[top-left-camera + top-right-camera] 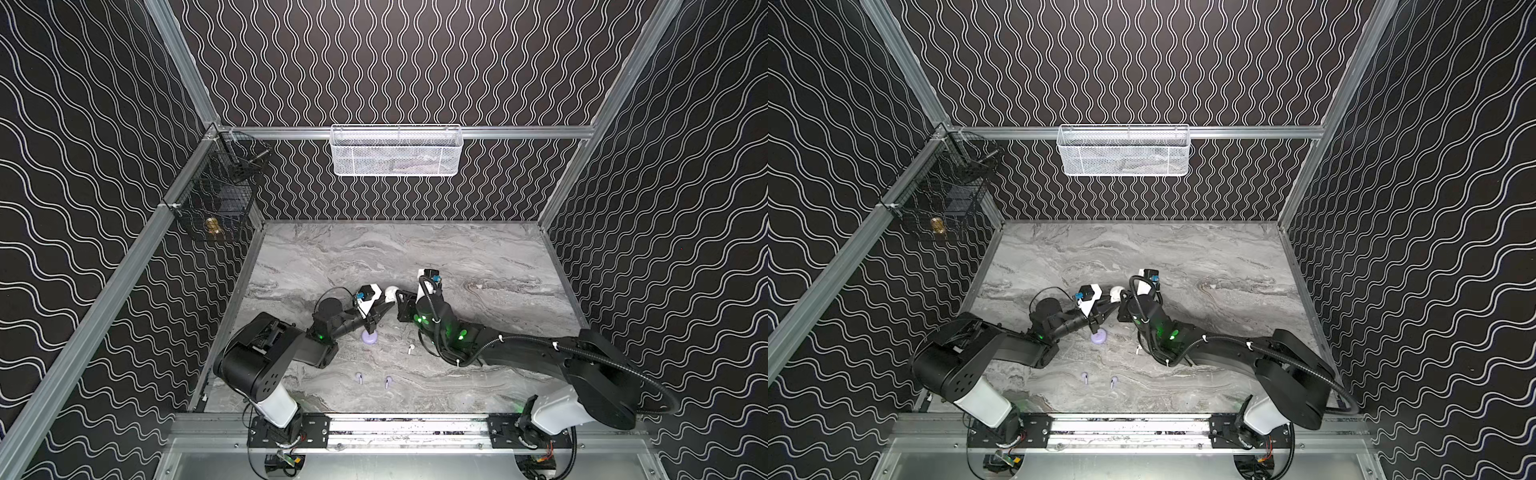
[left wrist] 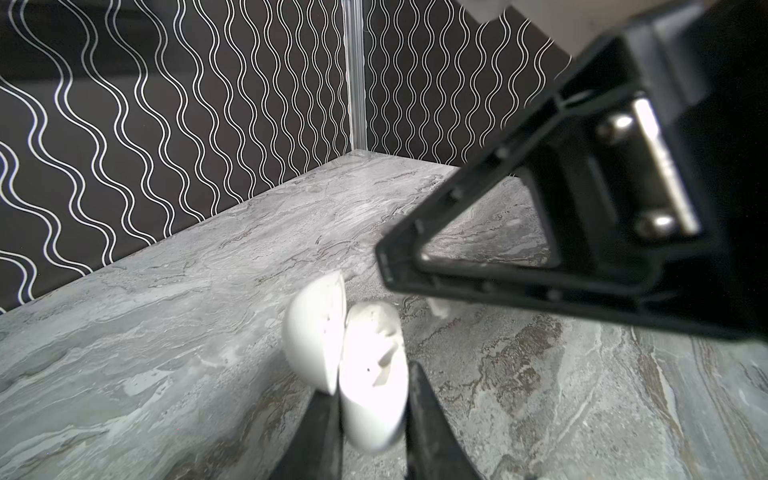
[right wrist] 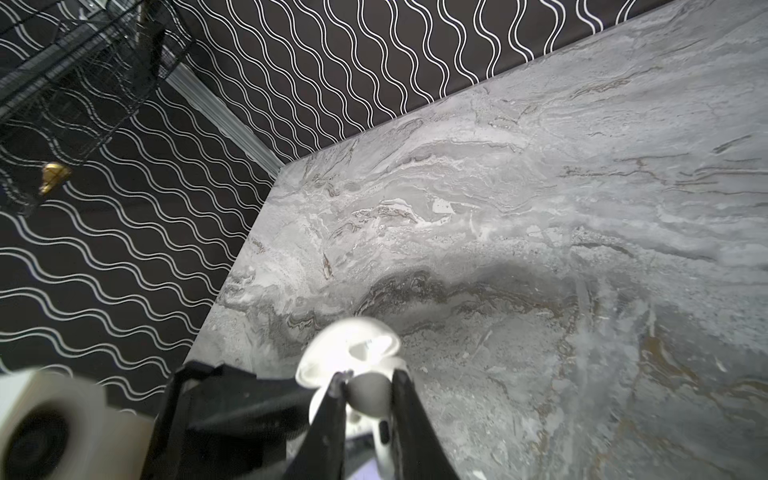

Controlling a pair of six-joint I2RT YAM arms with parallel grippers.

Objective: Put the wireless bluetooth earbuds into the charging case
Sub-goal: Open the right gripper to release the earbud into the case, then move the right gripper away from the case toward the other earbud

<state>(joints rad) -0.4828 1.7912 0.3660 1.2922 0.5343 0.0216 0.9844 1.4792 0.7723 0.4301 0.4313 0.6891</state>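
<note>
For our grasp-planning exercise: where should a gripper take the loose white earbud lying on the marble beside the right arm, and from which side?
Probably from straight above, closing across the slim stem of the white earbud. It lies flat on the table, so nothing fits beneath it, and its rounded head may slip. Its facing is too small to tell.

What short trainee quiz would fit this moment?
1. True or false: the white case in the left gripper is closed.
2. How many lavender earbuds lie loose on the table?
3. The right gripper holds: A) a pen B) a white earbud C) nothing.
Key: 1 false, its lid stands open; 2 two; 3 B.
</note>
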